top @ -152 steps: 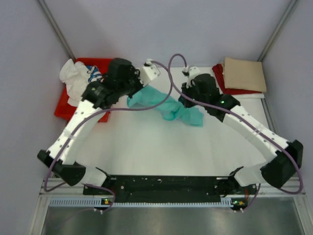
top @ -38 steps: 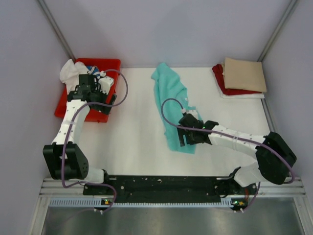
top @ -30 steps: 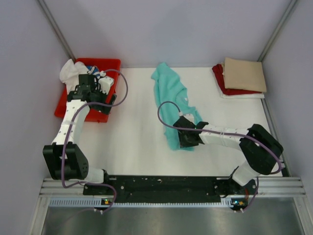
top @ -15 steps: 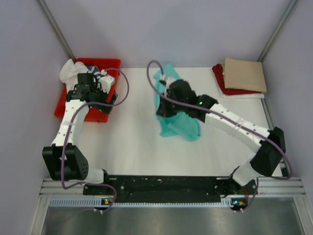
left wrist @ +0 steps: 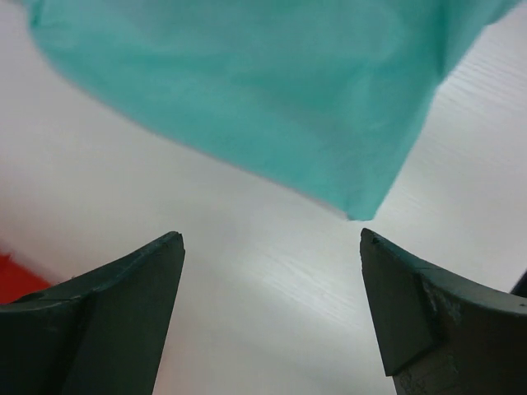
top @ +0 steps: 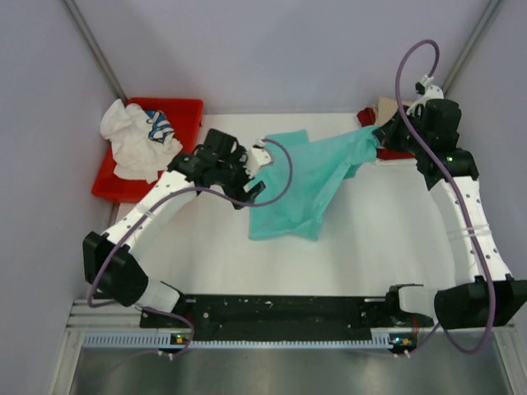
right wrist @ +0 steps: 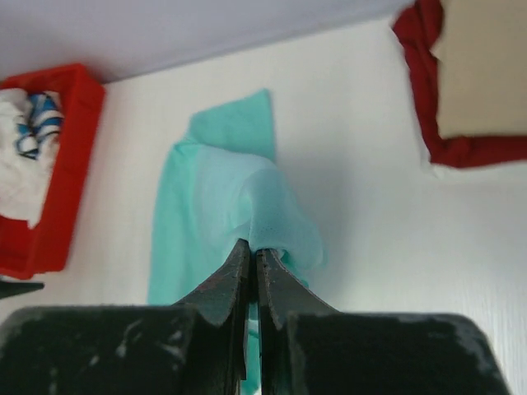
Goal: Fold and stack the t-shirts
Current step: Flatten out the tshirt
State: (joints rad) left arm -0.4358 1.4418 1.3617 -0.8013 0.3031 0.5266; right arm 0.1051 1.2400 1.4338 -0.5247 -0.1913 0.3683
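While the fold has not begun, the work in hand is spreading the teal shirt [top: 305,185] out on the white table [top: 387,239], judging by how it is stretched

Far left of the teal shirt, one red tray [top: 185,107] holds a crumpled white shirt [top: 128,136] with a blue-and-white striped shirt [top: 160,127] bundled against it, both waiting their turn

At the teal shirt's left edge sits the left gripper [top: 254,173]. Its wrist view shows the two fingers spread wide apart with nothing between them, and a corner of the cloth flat on the table just ahead

The teal shirt lies mid-table, its right corner lifted and drawn to the right

At that raised corner is the right gripper [top: 380,136], pinched tight on a bunch of teal cloth

Right of the teal shirt, at the table's far corner, a folded tan shirt [right wrist: 486,66] rests on a dark red shirt [right wrist: 424,123]

The next move likely calls for the left gripper to close on the near corner, so both arms can pull the shirt flat

Count: six shirts, two white and one each of teal, striped, tan and dark red; one tray; two grippers
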